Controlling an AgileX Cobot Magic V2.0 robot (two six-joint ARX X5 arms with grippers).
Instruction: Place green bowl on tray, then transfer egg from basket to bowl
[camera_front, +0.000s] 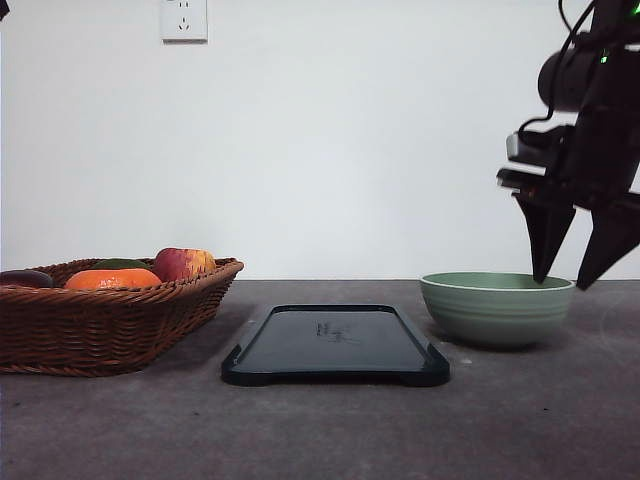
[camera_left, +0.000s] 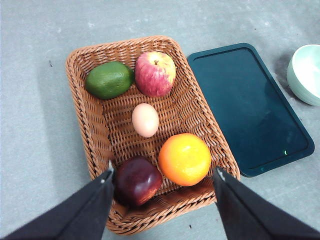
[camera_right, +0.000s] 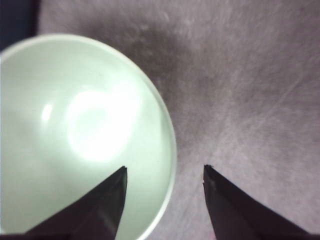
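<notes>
Over on the right, the right claw (camera_front: 569, 280) hangs spread wide, straddling the green bowl (camera_front: 497, 308) rim, nothing gripped yet. Bowl's on the bench beside the tray (camera_front: 336, 343); egg (camera_left: 145, 120) waits in the basket (camera_left: 95, 125), left claw (camera_left: 163, 176) released above it.

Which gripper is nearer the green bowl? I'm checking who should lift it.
Right. The right gripper hangs open at the green bowl, its fingers straddling the rim on the side away from the tray. The left gripper hovers open over the basket, beyond the tray.

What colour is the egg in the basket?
Pale pinkish-beige egg, clearest in the left wrist view.
</notes>
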